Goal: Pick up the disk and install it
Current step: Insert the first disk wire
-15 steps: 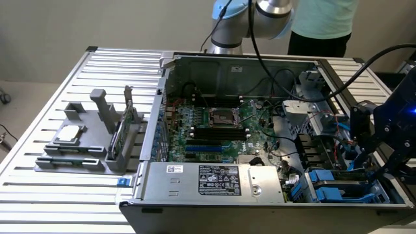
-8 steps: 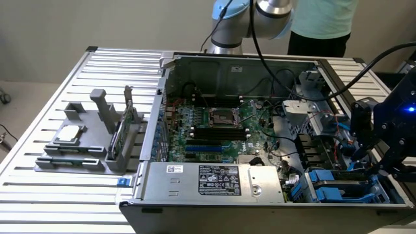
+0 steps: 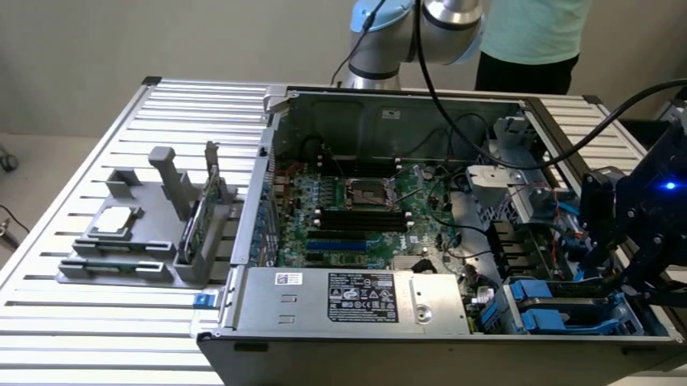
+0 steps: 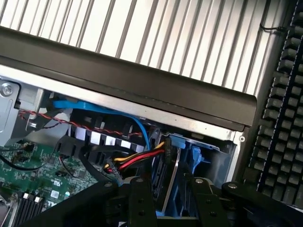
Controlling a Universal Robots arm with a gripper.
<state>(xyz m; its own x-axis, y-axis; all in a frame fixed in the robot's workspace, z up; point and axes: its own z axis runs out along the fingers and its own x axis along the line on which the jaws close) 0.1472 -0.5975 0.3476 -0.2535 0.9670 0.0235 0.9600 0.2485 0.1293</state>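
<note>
Gripper, jaws grasping the disk on edge, is holding it at the drive bay, exterior view's right, mid-install, likely needing square alignment.

Soft even light, dim recesses, mild glare

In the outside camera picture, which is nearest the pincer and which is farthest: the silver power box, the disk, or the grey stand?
1. The disk, just beside the pincer, exterior view's right.
2. The silver power box, front middle.
3. The grey stand, exterior view's left.
</note>
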